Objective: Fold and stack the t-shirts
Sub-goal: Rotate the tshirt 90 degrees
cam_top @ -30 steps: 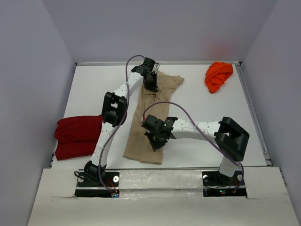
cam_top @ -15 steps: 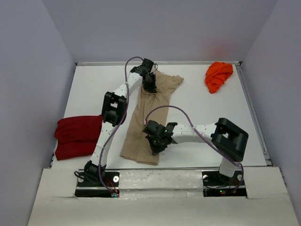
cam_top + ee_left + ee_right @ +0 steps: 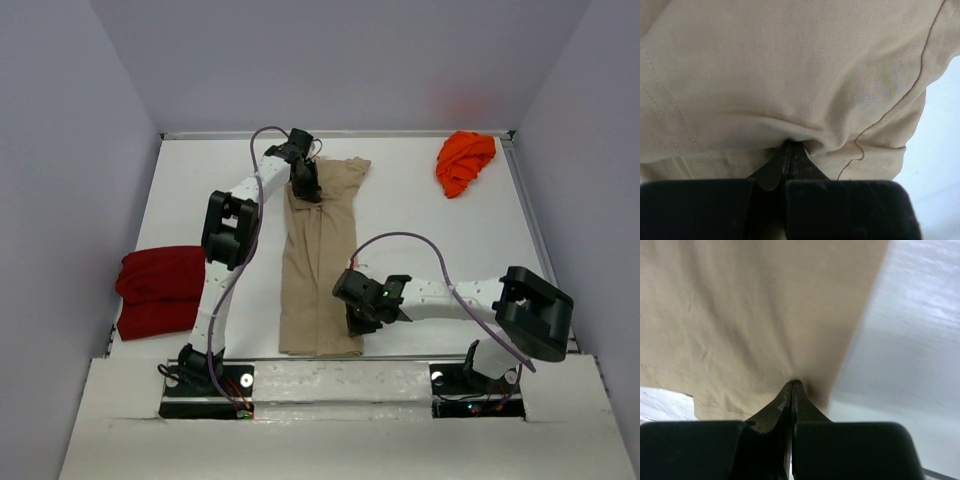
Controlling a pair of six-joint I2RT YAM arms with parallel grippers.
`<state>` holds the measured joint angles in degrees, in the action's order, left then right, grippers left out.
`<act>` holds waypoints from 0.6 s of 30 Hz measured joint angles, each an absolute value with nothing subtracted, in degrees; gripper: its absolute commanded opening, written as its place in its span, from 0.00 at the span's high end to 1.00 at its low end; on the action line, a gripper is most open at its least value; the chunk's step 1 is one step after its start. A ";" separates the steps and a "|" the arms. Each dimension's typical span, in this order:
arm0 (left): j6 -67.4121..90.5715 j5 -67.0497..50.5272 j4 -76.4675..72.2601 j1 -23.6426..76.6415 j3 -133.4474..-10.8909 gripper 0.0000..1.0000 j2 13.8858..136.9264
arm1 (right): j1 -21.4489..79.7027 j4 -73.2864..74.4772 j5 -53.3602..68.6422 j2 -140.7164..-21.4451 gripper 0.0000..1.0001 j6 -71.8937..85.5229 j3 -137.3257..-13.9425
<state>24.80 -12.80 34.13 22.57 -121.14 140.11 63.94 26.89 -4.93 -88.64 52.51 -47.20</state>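
Hem first: your right claw point(image 3: 361, 323) is the nearest thing to you. Its jaws are pressed together on the near right corner of the tan shirt point(image 3: 318, 270), and the wrist view shows cloth puckering into the tips. The shirt lies on the bench point(image 3: 440, 240) as one long, narrow strip. Its long axis runs almost straight away from you, hem by the arm bases and collar end toward the far edge. From the right claw, the rest of the shirt therefore lies to the left and away.

Off to the left, by the bench's left edge and well apart from the strip, the red shirt point(image 3: 160, 290) rests folded.

Farther along, your left claw point(image 3: 306, 190) is clamped on the tan shirt's far end, on its left side, with cloth bunched into the closed tips.

In the far right corner the orange shirt point(image 3: 465, 160) lies crumpled, well apart from both claws.

You hold opposite ends of the long axis, so the next fold looks to be end to end: far end toward you, or hem away. The right arm is nearer the hem and the left is nearer the collar.
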 measured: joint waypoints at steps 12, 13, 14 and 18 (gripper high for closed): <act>24.91 -13.28 37.87 20.62 -122.93 0.97 140.62 | 63.94 30.72 -5.91 -90.76 1.00 52.75 -49.89; 24.80 -13.32 38.79 20.62 -124.29 0.98 141.25 | 63.94 31.24 -5.89 -91.26 1.00 52.49 -50.48; 24.58 -13.26 39.51 20.62 -125.49 0.98 141.75 | 63.94 31.81 -5.89 -91.70 0.98 52.18 -51.11; 23.81 -11.53 40.10 21.04 -126.48 0.96 142.19 | 63.99 33.65 -6.52 -94.30 0.70 49.47 -54.19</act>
